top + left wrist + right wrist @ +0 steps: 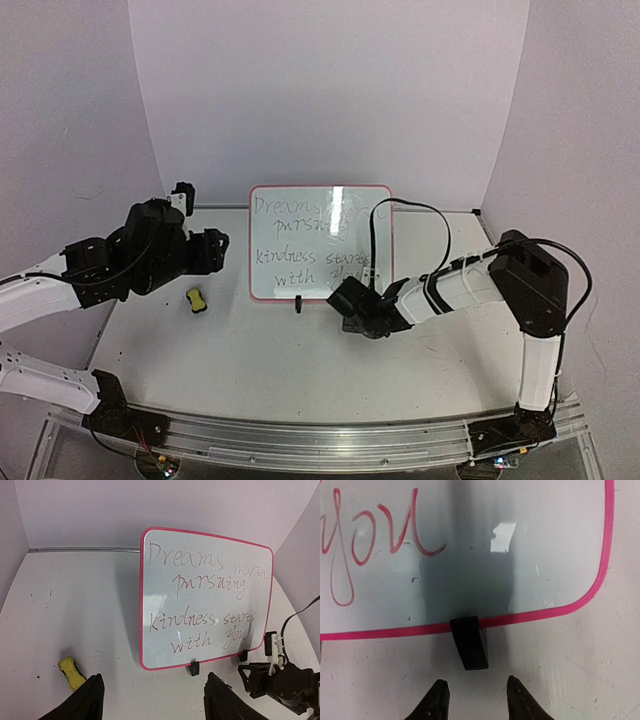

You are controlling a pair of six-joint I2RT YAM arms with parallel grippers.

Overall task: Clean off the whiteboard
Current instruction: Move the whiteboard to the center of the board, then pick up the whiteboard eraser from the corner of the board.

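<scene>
Closest to me, my right fingers [438, 700] stand apart with nothing between them, low over the table [250, 370] just in front of the whiteboard's [320, 243] lower right corner. Their tips point at the whiteboard's right-hand black foot [469, 649], which sits just beyond the gap, near but not touched. My left fingers [86, 702] are off to the left of the whiteboard and turned toward its face. They are spread wide and hold nothing. A small yellow block [71, 672] with some black on it lies on the table left of the whiteboard, near the tip of one left finger and well apart from the frame. The whiteboard itself stands on its two black feet toward the far side of the table, between my two arms, its face toward me and leaning back a little. Its thin pink frame runs round a white face with rounded corners. The face carries handwritten lines [200, 595] in reddish marker: "Dreams worth pursuing" across the upper half and "Kindness starts with you" across the lower half, the word "you" ending left of the right-hand foot. A bright glare and a dark shadow lie on the face above that foot. Behind the whiteboard rises the plain pale wall [330, 90].
</scene>
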